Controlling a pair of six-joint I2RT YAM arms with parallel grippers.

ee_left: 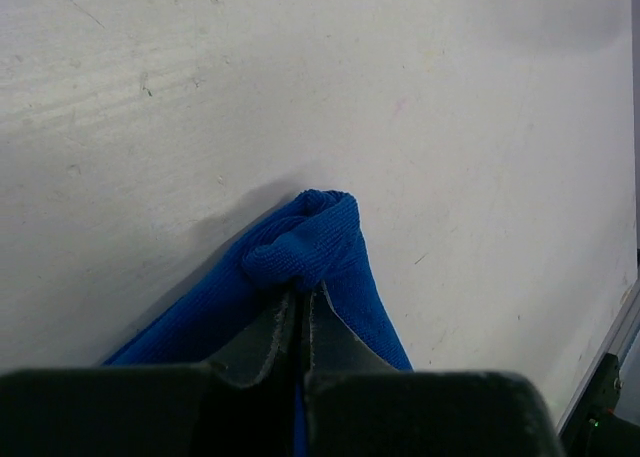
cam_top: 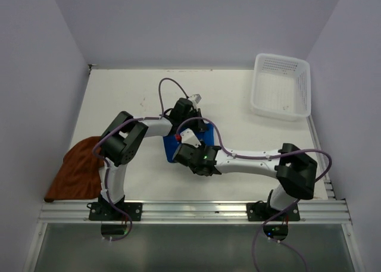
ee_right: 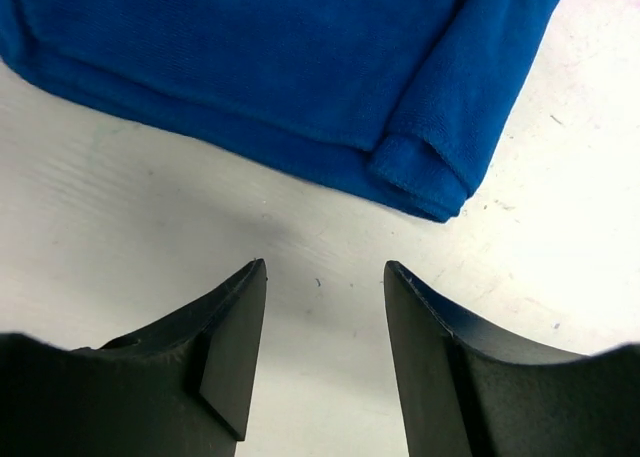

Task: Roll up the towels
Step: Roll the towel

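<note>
White table (cam_top: pixel 137 93) fills your views. Your left gripper (ee_left: pixel 301 302) pinches a bunched corner of the blue towel (ee_left: pixel 310 239), centre frame. Your right gripper (ee_right: pixel 325 277) is parted and empty, with the towel just above its tips.

Top view: blue towel (cam_top: pixel 171 147) mostly hid under arms (cam_top: pixel 202 156); brown towel (cam_top: pixel 77 168) partly, by L arm (cam_top: pixel 118 144).

Blue towel (ee_right: pixel 250 67) — soft, napped cloth; table (ee_right: pixel 130 237) — matt, scuffed.

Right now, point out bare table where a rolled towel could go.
Free: far-left table behind the brown towel; the stretch between blue towel and basket. Crowded: the centre, left claw pinching the blue towel, right claw open beside it.
</note>
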